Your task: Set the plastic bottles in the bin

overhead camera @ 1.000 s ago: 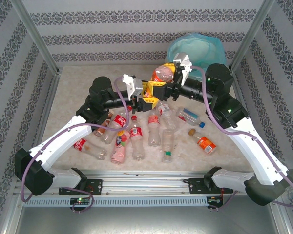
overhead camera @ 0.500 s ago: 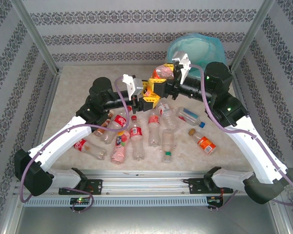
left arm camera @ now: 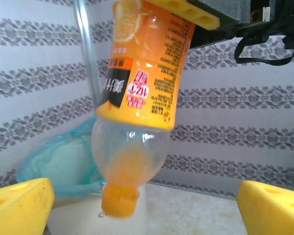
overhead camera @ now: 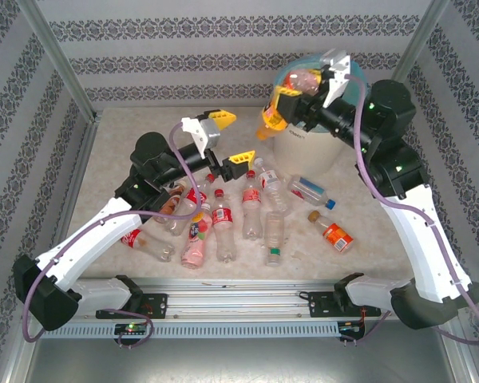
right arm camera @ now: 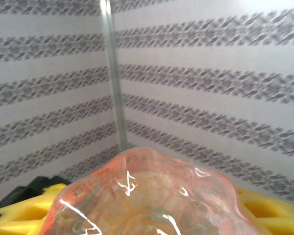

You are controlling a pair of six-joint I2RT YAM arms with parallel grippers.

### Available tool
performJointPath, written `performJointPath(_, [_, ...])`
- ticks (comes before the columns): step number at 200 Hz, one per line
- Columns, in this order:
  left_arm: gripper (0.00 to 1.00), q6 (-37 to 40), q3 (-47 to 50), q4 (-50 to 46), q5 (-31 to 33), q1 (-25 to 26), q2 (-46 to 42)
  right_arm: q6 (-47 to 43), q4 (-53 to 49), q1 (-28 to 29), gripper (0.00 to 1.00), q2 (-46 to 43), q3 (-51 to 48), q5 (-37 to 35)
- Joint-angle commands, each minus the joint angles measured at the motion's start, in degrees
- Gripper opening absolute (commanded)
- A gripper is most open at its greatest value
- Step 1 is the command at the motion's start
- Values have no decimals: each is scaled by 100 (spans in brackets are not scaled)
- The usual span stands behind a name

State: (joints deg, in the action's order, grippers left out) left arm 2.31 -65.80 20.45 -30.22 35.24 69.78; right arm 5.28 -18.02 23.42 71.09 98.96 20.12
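My right gripper (overhead camera: 291,100) is shut on an orange-labelled plastic bottle (overhead camera: 275,116), tilted cap-down above the left rim of the bin (overhead camera: 303,152), an off-white bucket with a turquoise bag. In the right wrist view the bottle's clear pinkish base (right arm camera: 147,196) sits between my yellow fingers (right arm camera: 19,208). The left wrist view shows that bottle (left arm camera: 142,83) hanging cap-down in front of the bin (left arm camera: 63,176). My left gripper (overhead camera: 230,137) stands open with nothing in it, left of the bin; its jaws (left arm camera: 147,200) are wide apart. Several plastic bottles (overhead camera: 223,219) lie on the table.
More bottles lie apart at the right: a clear one with a blue cap (overhead camera: 311,190) and an orange one (overhead camera: 333,233). A pink bottle (overhead camera: 195,249) lies near the front. Metal frame posts (overhead camera: 60,64) and patterned walls close in the table.
The left gripper has opened, let go of the orange bottle and drawn back to the left. The right arm has lifted the bottle up and right, over the bin's rim.
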Motion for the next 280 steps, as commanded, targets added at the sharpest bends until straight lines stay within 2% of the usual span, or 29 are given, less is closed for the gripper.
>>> performJointPath(1, [97,-149,-168,366,263,9,4,-257,42,-207,39,169,445,-641])
performJointPath(48, [96,-238,-745,-145,221,9,500,-918,-51,-489,39,1065,1424,-2100])
performJointPath(83, [95,-291,-1300,-940,778,10,940,-1073,-219,-709,39,1982,2033,-2558])
performJointPath(117, [95,-360,-1966,-1955,1363,0,1478,-1023,-415,-967,39,2735,2315,-2554])
performJointPath(149, [96,-455,-2466,-2666,1489,-7,1955,-741,-299,-1211,41,3078,1995,-2252])
performJointPath(228, [96,-501,-2394,-2721,1483,-9,2136,-662,-22,-1584,43,3930,1540,-1451])
performJointPath(280, [96,-406,-2436,-2783,1567,-23,2246,-718,57,-1603,50,4189,1367,-1260])
